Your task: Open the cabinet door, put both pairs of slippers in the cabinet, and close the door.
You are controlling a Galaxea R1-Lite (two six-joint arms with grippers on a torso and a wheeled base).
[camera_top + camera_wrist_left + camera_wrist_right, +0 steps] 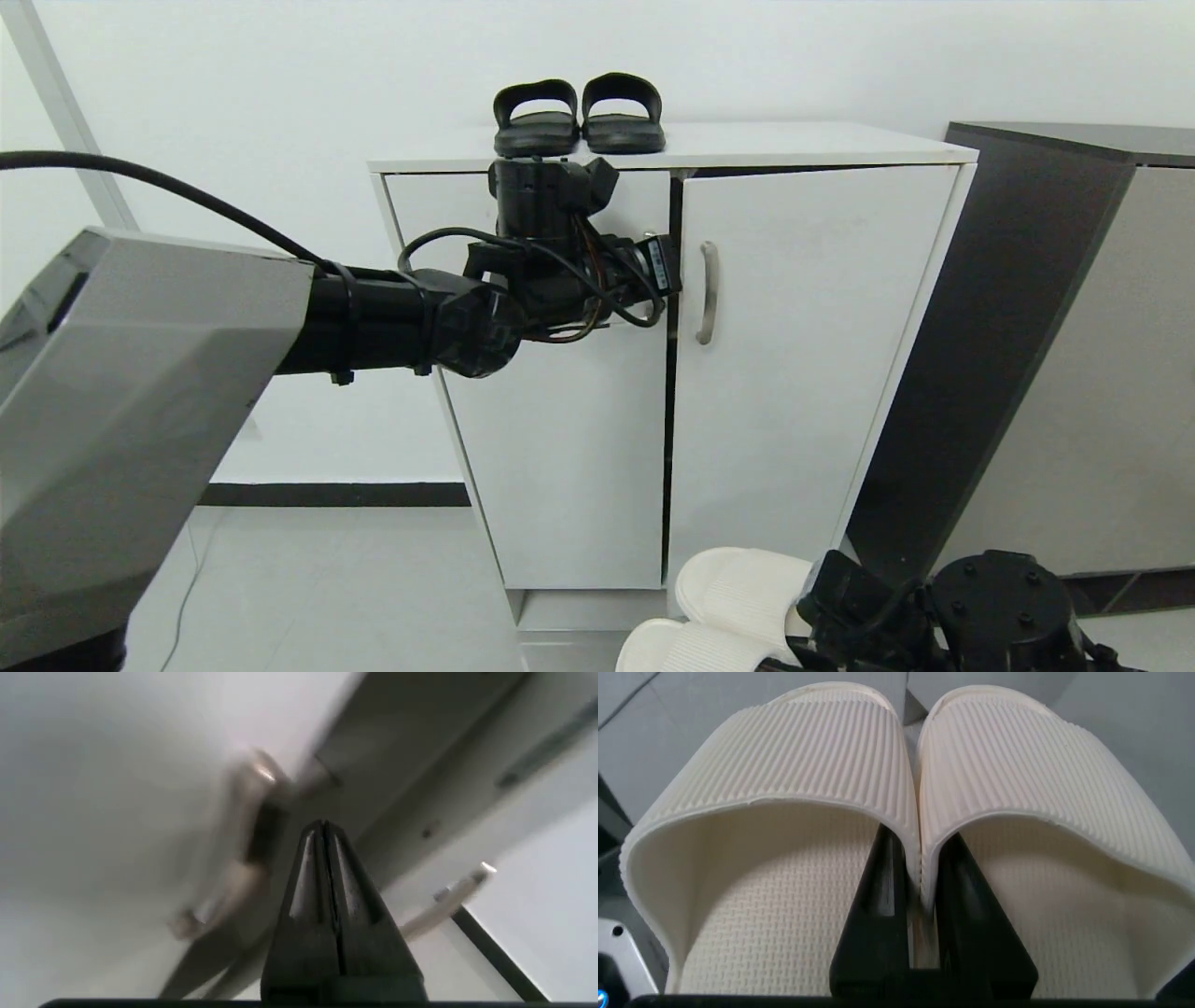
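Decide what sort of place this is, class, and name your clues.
Likely an indoor room set up like a home entryway: a white cabinet against a plain wall, black slippers on top, white slippers near its foot.

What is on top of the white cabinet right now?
A pair of black slippers stands side by side at the front edge of the cabinet top. The patch behind them is hidden. The white slippers are lower down, in the right gripper.

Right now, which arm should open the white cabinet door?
Left. The left gripper sits shut at the centre seam of the white cabinet doors, beside the metal bar handle; the right gripper is clamped on the ribbed white slippers.
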